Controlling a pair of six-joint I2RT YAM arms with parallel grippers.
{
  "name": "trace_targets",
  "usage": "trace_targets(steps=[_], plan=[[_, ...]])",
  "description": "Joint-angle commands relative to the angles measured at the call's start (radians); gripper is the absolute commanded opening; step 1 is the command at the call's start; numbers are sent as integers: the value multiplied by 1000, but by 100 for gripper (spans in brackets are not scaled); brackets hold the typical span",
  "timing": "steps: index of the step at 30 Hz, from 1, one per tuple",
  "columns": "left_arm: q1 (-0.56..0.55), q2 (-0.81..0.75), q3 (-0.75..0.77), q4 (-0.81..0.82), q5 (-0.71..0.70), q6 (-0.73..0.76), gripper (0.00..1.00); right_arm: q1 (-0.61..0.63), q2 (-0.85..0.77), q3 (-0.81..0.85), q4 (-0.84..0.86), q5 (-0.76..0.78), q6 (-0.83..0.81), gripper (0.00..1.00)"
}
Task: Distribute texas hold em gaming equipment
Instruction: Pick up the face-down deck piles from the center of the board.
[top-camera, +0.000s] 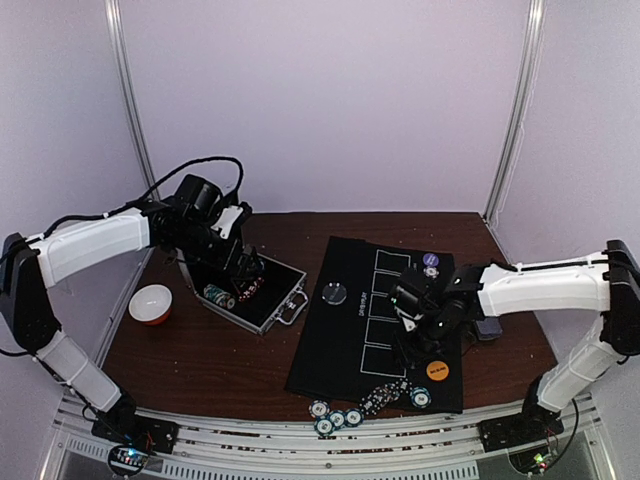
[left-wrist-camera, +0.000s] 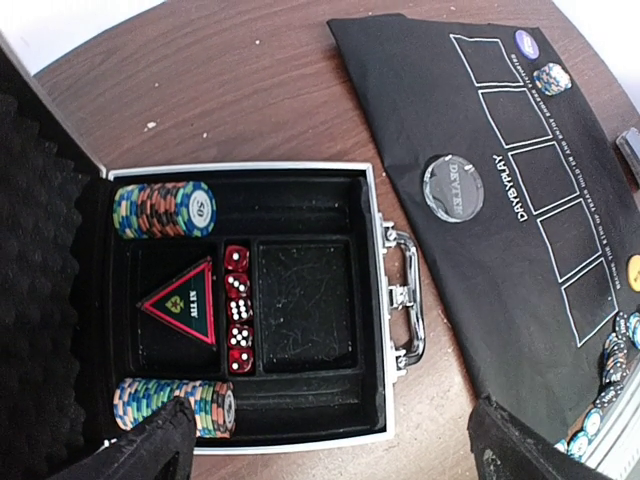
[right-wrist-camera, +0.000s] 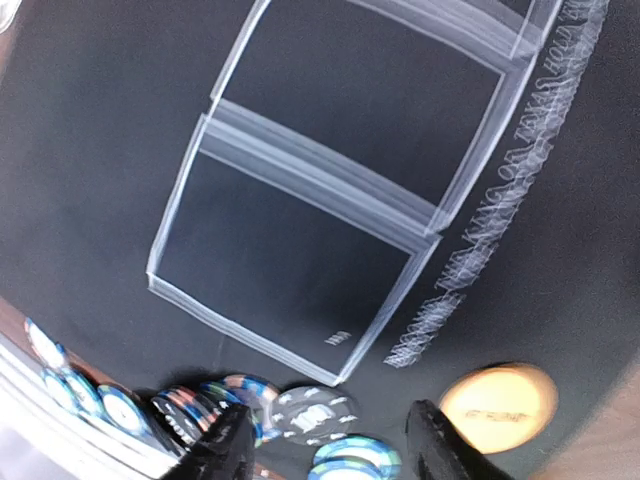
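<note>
My left fingers (left-wrist-camera: 150, 450) hang spread wide over the open case (left-wrist-camera: 240, 168), where two rolls of chips (left-wrist-camera: 165, 208) sit undealt. On the black mat (top-camera: 350, 350), loose chips (top-camera: 340, 415) and an orange disc (top-camera: 436, 369) are already laid out. My right fingers (right-wrist-camera: 225, 455) hover there, partly spread and holding nothing. I judge the task is roughly midway.

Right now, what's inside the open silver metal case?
Two rows of striped poker chips, a row of red dice and a red-edged black triangle marker. A finger of the left gripper covers part of one chip row.
</note>
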Motion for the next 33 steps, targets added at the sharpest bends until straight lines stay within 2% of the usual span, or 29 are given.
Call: trace_targets(steps=[1, 2, 3, 7, 10, 14, 19, 23, 29, 33], plan=[[3, 22, 67, -1, 21, 39, 98, -173, -137, 78, -156, 185, -59, 85], [4, 25, 78, -4, 24, 44, 98, -225, -151, 87, -183, 227, -80, 98], [4, 28, 87, -6, 24, 50, 98, -293, -176, 93, -204, 258, -112, 100], [5, 37, 108, -7, 12, 73, 98, -467, -214, 94, -231, 333, -264, 100], [5, 53, 123, -11, 12, 93, 98, -597, -186, 103, -193, 241, -344, 100], [5, 73, 149, -30, 7, 115, 98, -678, -118, 130, -162, 246, -408, 100], [7, 69, 156, -33, -3, 141, 98, -697, -81, 139, -140, 317, -575, 100], [7, 72, 158, -33, -6, 148, 98, -698, -84, 114, -112, 171, -690, 100], [7, 80, 158, -32, -10, 158, 98, -713, 45, 97, -193, 295, -769, 100], [8, 78, 157, -33, -20, 165, 98, -713, 22, 56, -165, 269, -781, 100]])
